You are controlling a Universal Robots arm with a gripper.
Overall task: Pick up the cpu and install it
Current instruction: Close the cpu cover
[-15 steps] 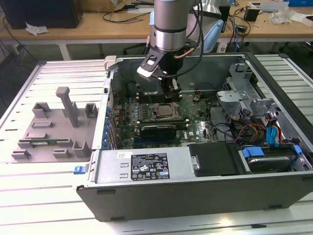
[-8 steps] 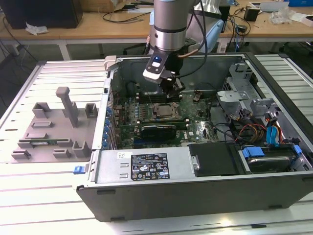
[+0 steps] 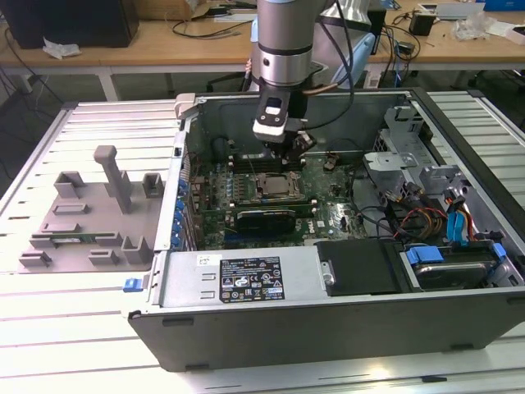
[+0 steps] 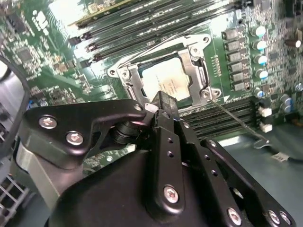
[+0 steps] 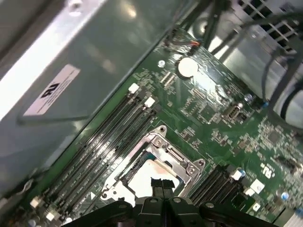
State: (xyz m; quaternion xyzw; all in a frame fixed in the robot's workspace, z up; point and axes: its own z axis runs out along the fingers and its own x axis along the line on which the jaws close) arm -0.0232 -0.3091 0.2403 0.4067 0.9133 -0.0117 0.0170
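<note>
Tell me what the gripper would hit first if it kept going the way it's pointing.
Most likely the cpu, seated inside the socket frame on the motherboard: the gripper points at its silver top. The gap between them is hard to judge.

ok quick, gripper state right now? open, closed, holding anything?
Gripper: closed, fingers together with nothing between them, tips above the cpu, which lies in the socket; they do not touch it.
</note>
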